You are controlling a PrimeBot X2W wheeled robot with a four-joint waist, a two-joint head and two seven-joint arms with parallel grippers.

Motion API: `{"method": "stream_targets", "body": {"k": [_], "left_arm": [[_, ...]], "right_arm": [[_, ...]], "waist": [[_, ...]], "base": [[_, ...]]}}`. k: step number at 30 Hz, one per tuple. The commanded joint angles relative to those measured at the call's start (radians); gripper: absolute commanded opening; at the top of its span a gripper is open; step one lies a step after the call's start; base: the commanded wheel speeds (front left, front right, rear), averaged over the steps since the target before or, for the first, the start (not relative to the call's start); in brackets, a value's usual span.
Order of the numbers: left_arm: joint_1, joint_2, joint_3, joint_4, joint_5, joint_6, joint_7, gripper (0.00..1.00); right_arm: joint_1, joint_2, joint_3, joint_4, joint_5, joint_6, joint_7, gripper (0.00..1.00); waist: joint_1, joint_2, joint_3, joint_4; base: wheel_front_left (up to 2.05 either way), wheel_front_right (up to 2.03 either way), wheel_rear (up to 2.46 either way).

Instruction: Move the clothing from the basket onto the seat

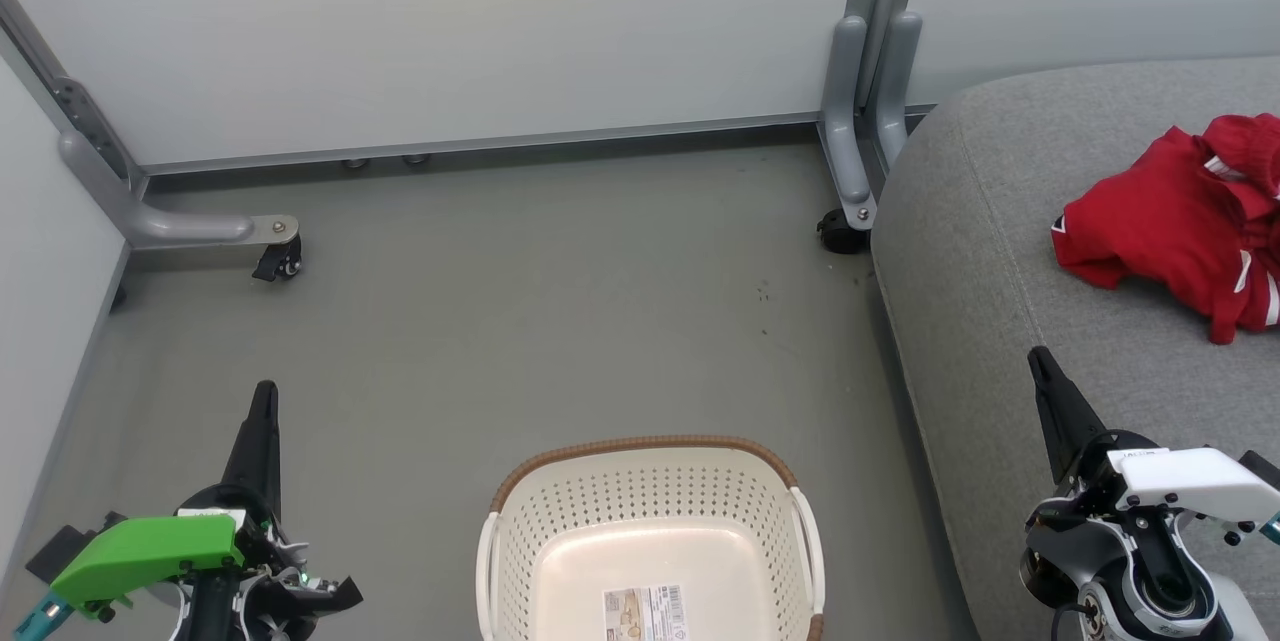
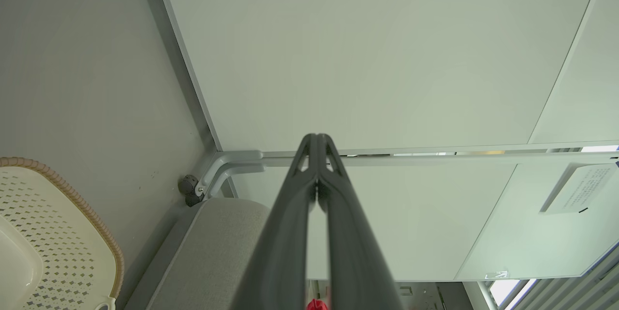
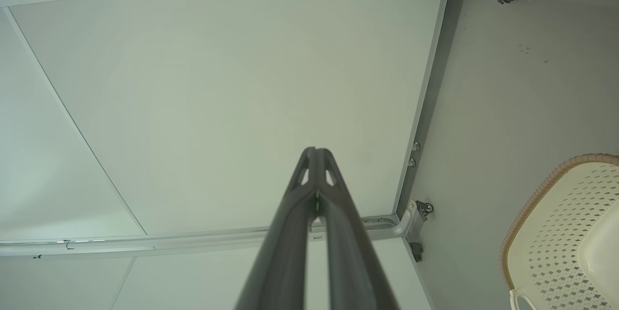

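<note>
Basket (image 1: 650,496) on floor (image 1: 500,321), bottom centre of head view; paper label (image 1: 645,613) inside, on its bottom. Seat (image 1: 980,271) to basket's right, apart from it. Clothing (image 1: 1170,221) on seat, toward its right. Left gripper (image 1: 265,399) left of basket; right gripper (image 1: 1040,363) right of it, over seat. Partition panel (image 1: 450,31) behind.
</note>
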Motion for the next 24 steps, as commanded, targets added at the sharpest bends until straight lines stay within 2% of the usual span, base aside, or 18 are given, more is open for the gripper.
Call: {"method": "stream_targets", "body": {"k": [1,24], "left_arm": [[-0.012,0.0,0.002,-0.002,-0.004,-0.006,0.003,0.0],[-0.012,0.0,0.002,-0.002,-0.005,-0.006,0.003,0.0]], "right_arm": [[-0.007,0.002,-0.003,0.002,-0.005,0.0,0.006,0.0],[-0.008,0.008,-0.011,0.003,-0.011,0.0,0.01,0.0]], "waist": [[0.0,0.0,0.0,0.0],[0.0,0.0,0.0,0.0]], "base": [[0.0,0.0,0.0],[0.0,0.0,0.0]]}}
